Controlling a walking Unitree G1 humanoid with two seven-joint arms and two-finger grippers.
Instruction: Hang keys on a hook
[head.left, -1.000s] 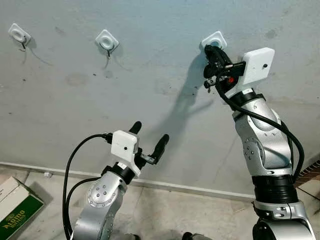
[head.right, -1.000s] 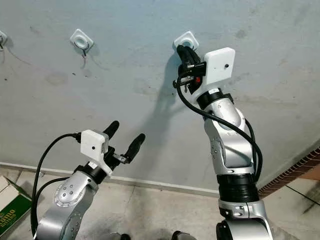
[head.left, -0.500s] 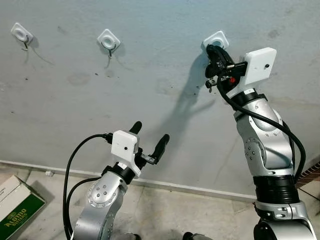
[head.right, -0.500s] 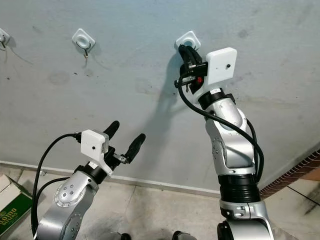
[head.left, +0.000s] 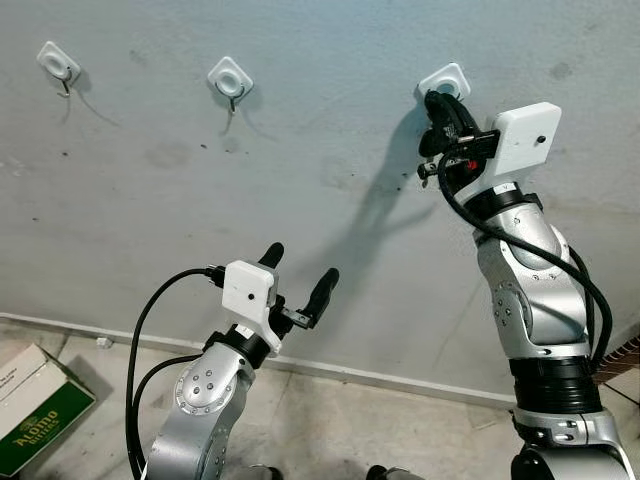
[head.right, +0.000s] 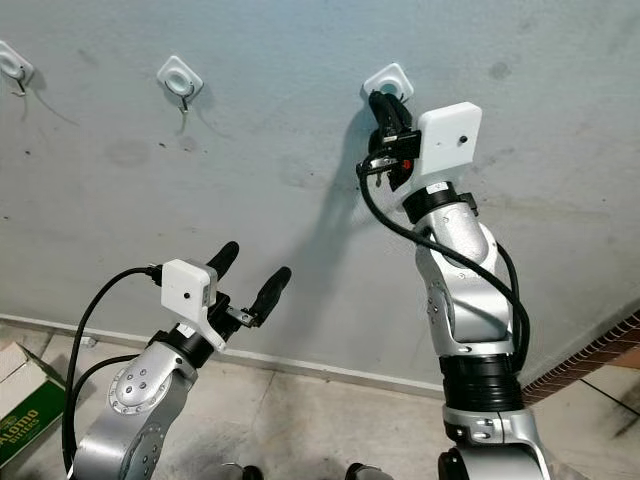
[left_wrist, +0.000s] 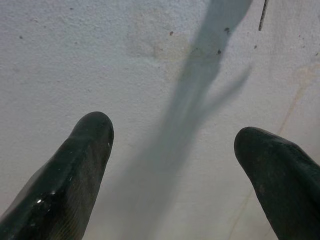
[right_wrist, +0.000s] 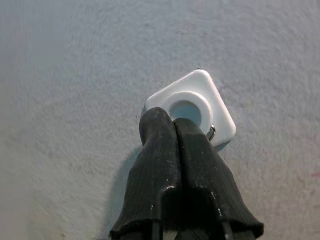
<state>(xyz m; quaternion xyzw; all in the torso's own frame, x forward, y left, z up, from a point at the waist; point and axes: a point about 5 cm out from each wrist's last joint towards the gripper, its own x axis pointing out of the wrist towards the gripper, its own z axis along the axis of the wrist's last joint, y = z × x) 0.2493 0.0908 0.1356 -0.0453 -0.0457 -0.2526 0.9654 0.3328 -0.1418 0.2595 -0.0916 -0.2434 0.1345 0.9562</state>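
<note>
Three white square hooks are fixed to the grey wall: one at far left (head.left: 57, 60), one in the middle (head.left: 230, 76) and one at right (head.left: 445, 80). My right gripper (head.left: 438, 100) is raised to the right hook, its fingers pressed together with the tips against the hook's plate (right_wrist: 192, 107). A bit of metal key ring (right_wrist: 211, 132) shows beside the fingers at the hook, and a small metal piece of the keys (head.left: 427, 172) sticks out below them. My left gripper (head.left: 298, 268) is held low, open and empty, facing the bare wall.
A green and white carton (head.left: 35, 408) lies on the floor at lower left. A pale baseboard (head.left: 400, 378) runs along the foot of the wall. Brickwork (head.right: 600, 350) begins at the far right.
The camera has shifted, so the hooks sit further right in the picture. My right gripper stays at the right hook. The left arm has not moved.
</note>
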